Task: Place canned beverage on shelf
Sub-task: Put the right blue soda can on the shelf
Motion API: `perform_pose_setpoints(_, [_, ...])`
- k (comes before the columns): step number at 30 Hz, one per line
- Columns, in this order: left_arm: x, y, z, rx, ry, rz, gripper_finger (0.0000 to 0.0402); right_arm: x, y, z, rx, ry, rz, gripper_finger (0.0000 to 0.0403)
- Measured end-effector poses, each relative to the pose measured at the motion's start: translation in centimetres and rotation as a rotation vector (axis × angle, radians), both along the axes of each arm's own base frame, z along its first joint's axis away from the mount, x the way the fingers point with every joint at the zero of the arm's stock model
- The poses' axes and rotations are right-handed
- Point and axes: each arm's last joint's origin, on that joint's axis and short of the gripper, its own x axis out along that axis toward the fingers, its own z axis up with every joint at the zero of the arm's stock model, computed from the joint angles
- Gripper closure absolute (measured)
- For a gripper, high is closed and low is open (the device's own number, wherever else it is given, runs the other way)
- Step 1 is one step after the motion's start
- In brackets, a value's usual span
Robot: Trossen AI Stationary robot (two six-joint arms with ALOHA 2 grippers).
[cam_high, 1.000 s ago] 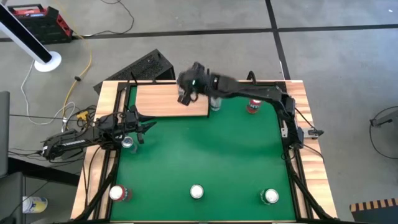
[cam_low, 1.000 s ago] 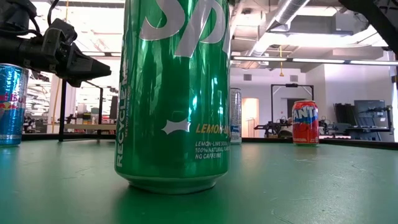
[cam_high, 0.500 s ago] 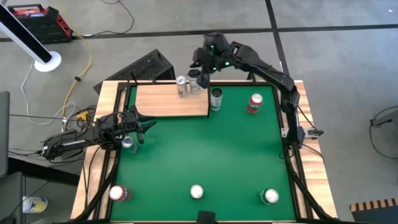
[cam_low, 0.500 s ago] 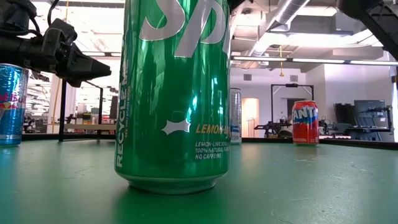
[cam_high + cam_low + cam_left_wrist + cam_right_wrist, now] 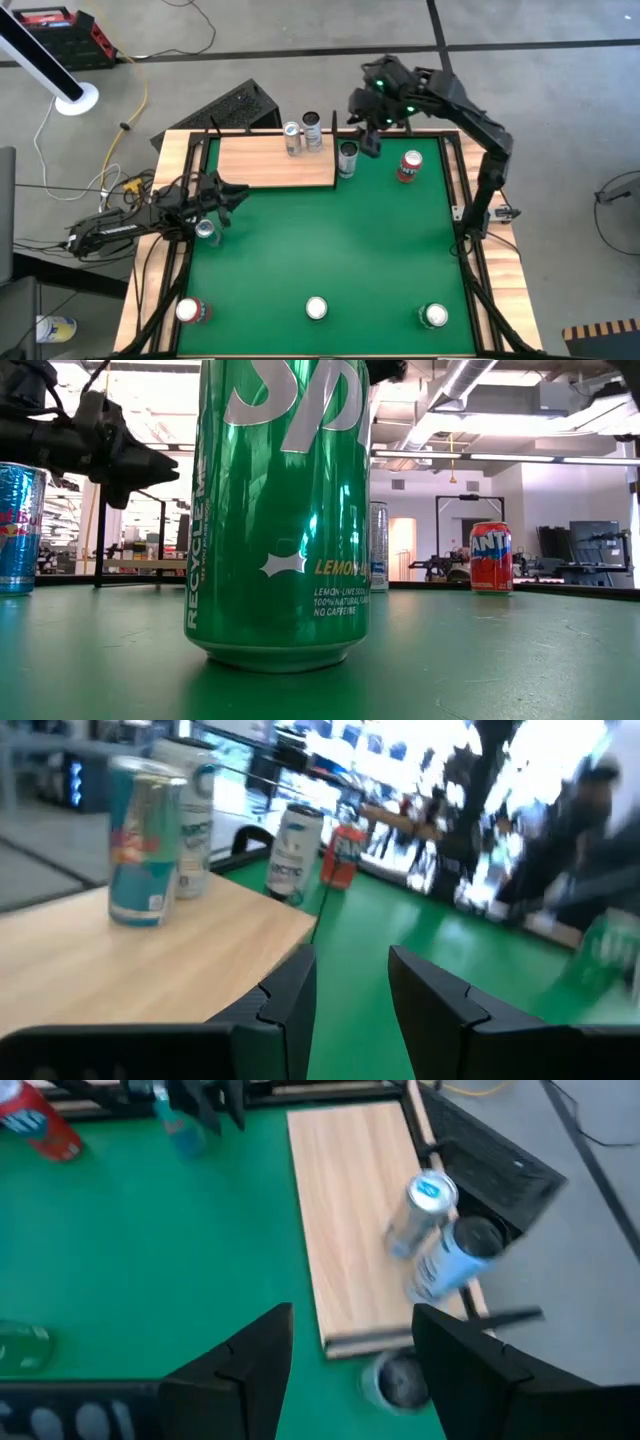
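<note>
The left gripper (image 5: 225, 195), fingers apart and holding nothing, hovers just in front of the near left corner of the pale wooden shelf (image 5: 262, 165). Two slim silver-blue cans (image 5: 302, 134) stand at the shelf's far right corner. Right of the shelf, the right gripper (image 5: 368, 140) hangs open and empty.

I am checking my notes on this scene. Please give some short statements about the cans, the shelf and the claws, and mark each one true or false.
1. Two cans stand on the shelf. True.
2. The right claw grips a can. False: its fingers are apart and hold nothing.
3. A pale can stands on the green table just beside the shelf's edge. True.
4. The left claw is above the shelf's middle. False: it is at the table's left side, near a blue can.
5. Three cans stand along the table's near edge. True.
</note>
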Motion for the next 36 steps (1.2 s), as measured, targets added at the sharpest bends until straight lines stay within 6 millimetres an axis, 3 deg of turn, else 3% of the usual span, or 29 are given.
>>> perform_pose_setpoints(5, [-0.1, 0.2, 0.4, -0.128, -0.104, 0.051, 0.0289, -2.1, 2.0, 1.6, -0.043, -0.007, -0.006, 0.0174])
perform_pose_setpoints(8, [-0.1, -0.2, 1.9, -0.039, -0.153, -0.071, 0.0289, -3.1, 2.8, 2.4, -0.068, -0.028, -0.007, 0.0174])
perform_pose_setpoints(12, [0.1, -0.1, 6.2, 0.108, -0.145, -0.036, 0.0289, -3.8, 3.1, 2.9, -0.083, -0.043, -0.014, 0.0174])
perform_pose_setpoints(17, [3.4, 1.7, 11.6, 0.243, 0.180, 0.161, 0.0290, -4.1, 3.2, 3.1, -0.082, -0.048, -0.018, 0.0174])
perform_pose_setpoints(22, [8.1, 5.8, 16.8, 0.345, 0.453, 0.236, 0.0280, -3.7, 3.3, 2.8, -0.058, -0.037, -0.028, 0.0175])
perform_pose_setpoints(26, [11.0, 10.6, 18.6, 0.262, 0.618, 0.166, 0.0243, -3.7, 3.6, 2.6, -0.055, -0.015, -0.036, 0.0175])
perform_pose_setpoints(31, [13.2, 16.4, 18.4, 0.201, 0.772, 0.075, 0.0167, -3.8, 3.9, 2.5, -0.042, 0.002, -0.056, 0.0175])
perform_pose_setpoints(36, [14.5, 20.1, 16.4, 0.208, 0.859, -0.063, 0.0096, -4.1, 3.9, 2.4, -0.043, 0.024, -0.068, 0.0175])
